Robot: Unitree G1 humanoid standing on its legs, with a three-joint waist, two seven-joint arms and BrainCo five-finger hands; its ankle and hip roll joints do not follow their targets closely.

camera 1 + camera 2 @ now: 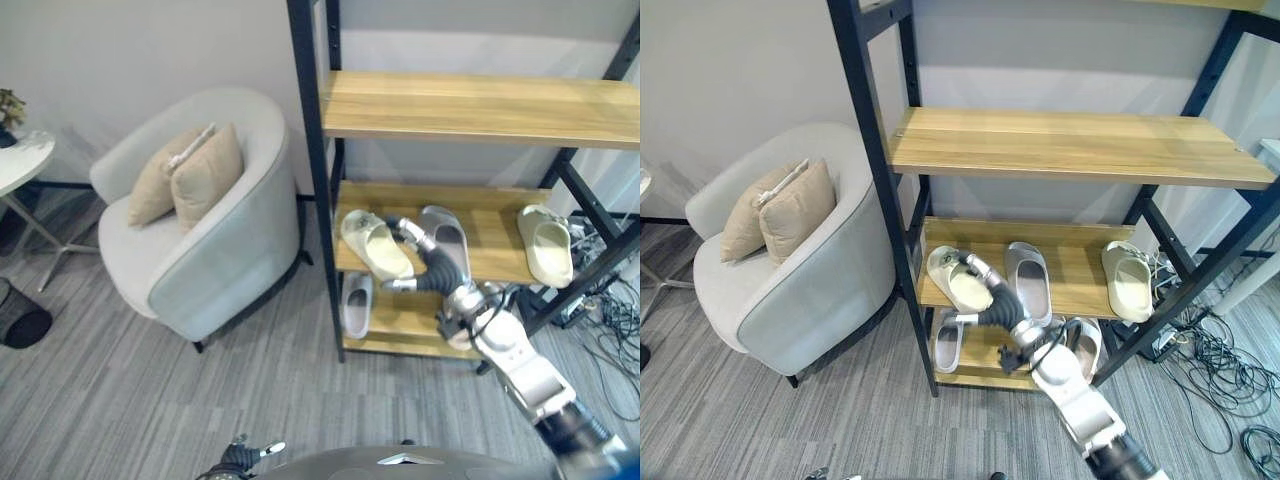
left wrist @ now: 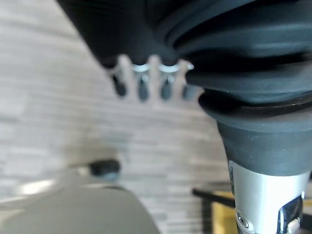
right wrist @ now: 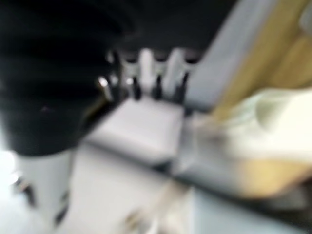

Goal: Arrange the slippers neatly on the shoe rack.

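Right hand (image 1: 425, 262) is reaching onto the shoe rack's (image 1: 312, 150) middle shelf, fingers spread between a cream slipper (image 1: 374, 243) lying diagonally and a grey slipper (image 1: 447, 243) running front-to-back; grip unclear. Another cream slipper (image 1: 547, 244) is sitting well apart. Left hand (image 2: 146, 83) is hanging over floor, fingers relaxed.

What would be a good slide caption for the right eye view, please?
Right robot hand reaching between a cream slipper and a grey slipper on the shoe rack's middle shelf.
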